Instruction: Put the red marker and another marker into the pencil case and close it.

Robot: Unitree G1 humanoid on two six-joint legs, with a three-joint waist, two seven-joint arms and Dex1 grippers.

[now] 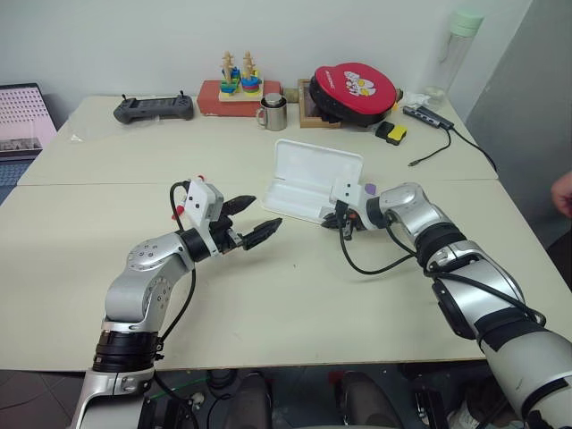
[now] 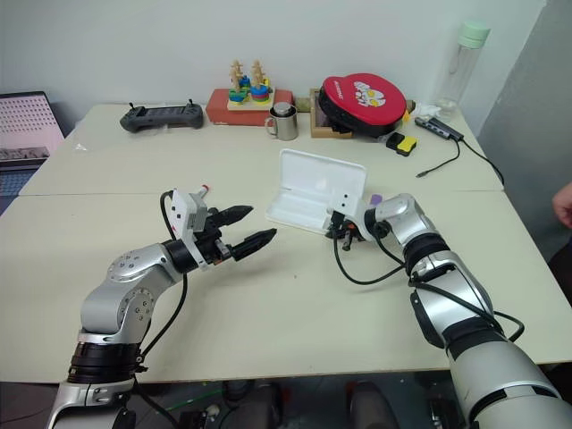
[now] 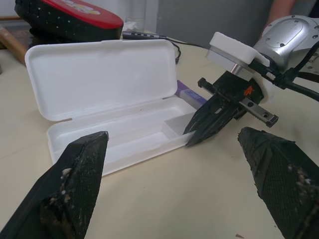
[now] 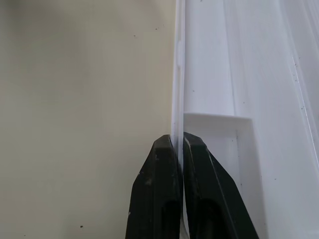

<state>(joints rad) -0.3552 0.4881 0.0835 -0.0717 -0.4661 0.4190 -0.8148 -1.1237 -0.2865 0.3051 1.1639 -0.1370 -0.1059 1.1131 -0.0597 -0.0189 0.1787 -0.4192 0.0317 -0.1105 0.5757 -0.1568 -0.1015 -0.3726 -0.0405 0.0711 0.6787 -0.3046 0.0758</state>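
The white pencil case (image 1: 317, 165) lies open in the middle of the table, its lid tilted up at the back and its tray empty. My right gripper (image 4: 178, 142) is shut on the tray's thin front wall at its right end, also seen from the left wrist (image 3: 192, 139). The lavender marker (image 3: 192, 94) lies on the table just behind that end of the case (image 1: 369, 189). My left gripper (image 1: 264, 213) hovers open to the left of the case, holding nothing. A small red tip (image 1: 200, 178) pokes out behind the left wrist; I cannot tell whether it is the red marker.
Along the back of the table stand a black controller (image 1: 154, 109), a stacking toy (image 1: 239, 85), a steel mug (image 1: 273, 113), a round red case (image 1: 355, 89), a yellow-black block (image 1: 391, 132), a cabled hub (image 1: 429, 114) and a bottle (image 1: 460, 45). A person's hand (image 1: 563, 192) shows at the right edge.
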